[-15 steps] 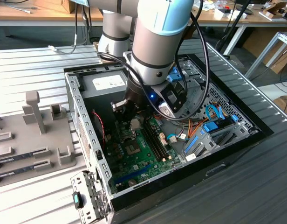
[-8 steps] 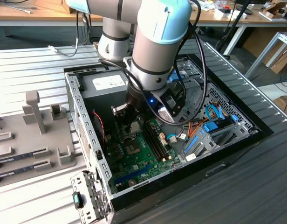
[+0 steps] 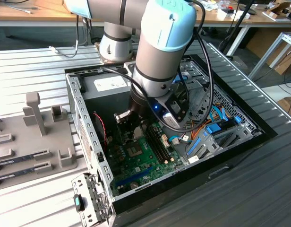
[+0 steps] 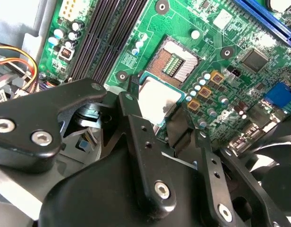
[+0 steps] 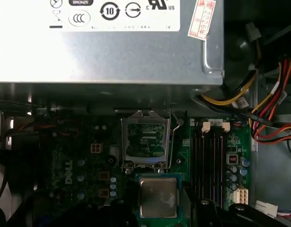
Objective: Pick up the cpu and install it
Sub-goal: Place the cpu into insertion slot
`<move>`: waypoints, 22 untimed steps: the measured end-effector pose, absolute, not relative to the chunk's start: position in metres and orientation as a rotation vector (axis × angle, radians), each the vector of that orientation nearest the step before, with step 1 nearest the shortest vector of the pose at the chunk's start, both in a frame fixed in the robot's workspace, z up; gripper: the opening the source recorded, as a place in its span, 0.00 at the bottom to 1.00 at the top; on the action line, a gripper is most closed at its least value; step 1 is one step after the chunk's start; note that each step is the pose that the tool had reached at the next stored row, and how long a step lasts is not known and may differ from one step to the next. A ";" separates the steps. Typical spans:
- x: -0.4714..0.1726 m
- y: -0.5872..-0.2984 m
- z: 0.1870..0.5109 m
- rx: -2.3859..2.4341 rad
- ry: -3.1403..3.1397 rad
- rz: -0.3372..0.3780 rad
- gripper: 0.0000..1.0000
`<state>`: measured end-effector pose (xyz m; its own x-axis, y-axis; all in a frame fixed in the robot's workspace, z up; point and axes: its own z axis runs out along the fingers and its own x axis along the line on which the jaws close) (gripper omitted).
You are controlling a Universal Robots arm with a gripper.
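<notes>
Tool (image 4: 157, 113) clamps cpu (image 4: 157, 97) inside case (image 3: 82, 113), near open socket (image 4: 176, 61).

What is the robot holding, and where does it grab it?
The pincer holds the cpu, pinched by two opposite side edges, silvery top showing.

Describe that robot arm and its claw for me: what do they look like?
The arm is thick silver-grey tubes with rounded pale-blue caps, black cables looped alongside. The claw is black jointed bars studded with silver screws.
</notes>
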<state>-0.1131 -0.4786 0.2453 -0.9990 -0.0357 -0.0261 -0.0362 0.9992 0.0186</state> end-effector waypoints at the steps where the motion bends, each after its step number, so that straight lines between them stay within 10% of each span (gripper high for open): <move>1: -0.113 -0.479 0.245 -0.056 3.115 0.029 0.47; 22: -0.119 -0.495 0.223 -0.056 3.115 0.029 0.47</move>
